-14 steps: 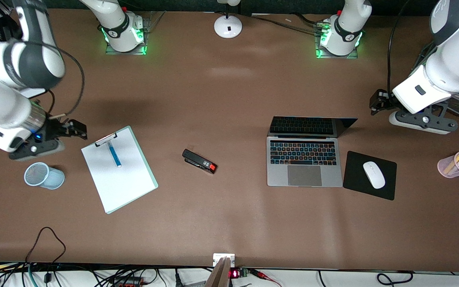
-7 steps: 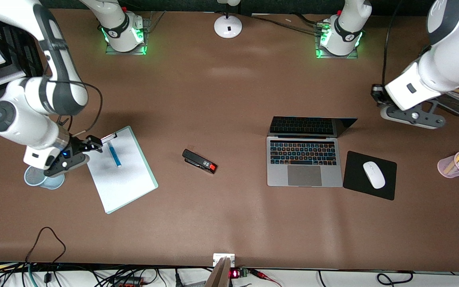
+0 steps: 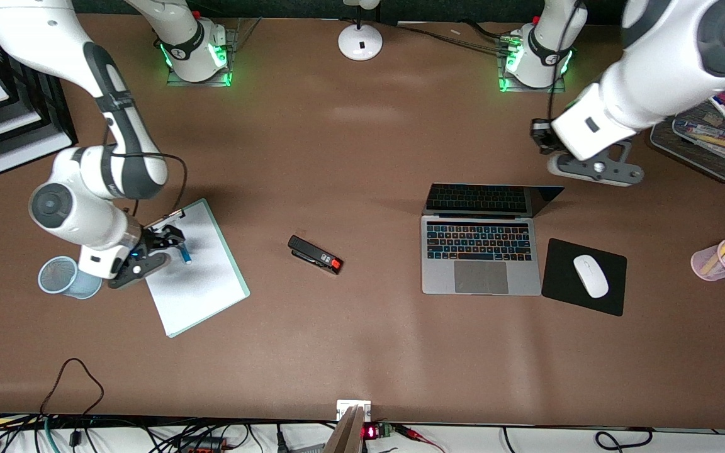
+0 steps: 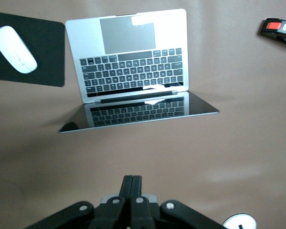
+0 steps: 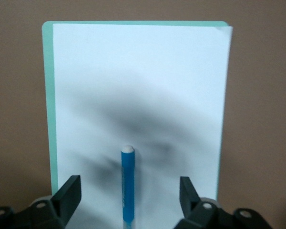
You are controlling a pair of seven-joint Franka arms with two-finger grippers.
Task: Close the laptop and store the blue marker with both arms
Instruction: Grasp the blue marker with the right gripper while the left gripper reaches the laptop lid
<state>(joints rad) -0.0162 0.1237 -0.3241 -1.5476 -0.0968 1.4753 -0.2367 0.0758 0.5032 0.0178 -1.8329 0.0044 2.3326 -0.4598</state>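
Here, the slim bright-blue marker (image 5: 127,186) lies on the white sheet of a mint-green clipboard (image 3: 194,270) toward the right arm's end of the table, beside a pale-blue mesh cup (image 3: 67,277). The right gripper (image 3: 170,241) hangs directly over the marker, its black fingers (image 5: 70,191) spread wide with the barrel centred between them and nothing yet touched.

The slim silver-grey laptop (image 3: 481,251) stands open with its keys lit, next to a flat black mouse pad (image 3: 614,296) bearing a white mouse (image 3: 590,275). A black stapler with a red end (image 3: 315,254) lies between clipboard and laptop. The left gripper (image 4: 132,188), fingers pressed together and holding nothing, hovers over bare table by the laptop's raised lid.

The step in hand appears to be the pick of the marker. Done well, the right gripper would descend straight, keep the barrel midway between the pads, and close across its middle without pinching the paper. The left, being shut, seems set to push the lid down; a broad, slow press near the lid's upper edge would keep the laptop from sliding.
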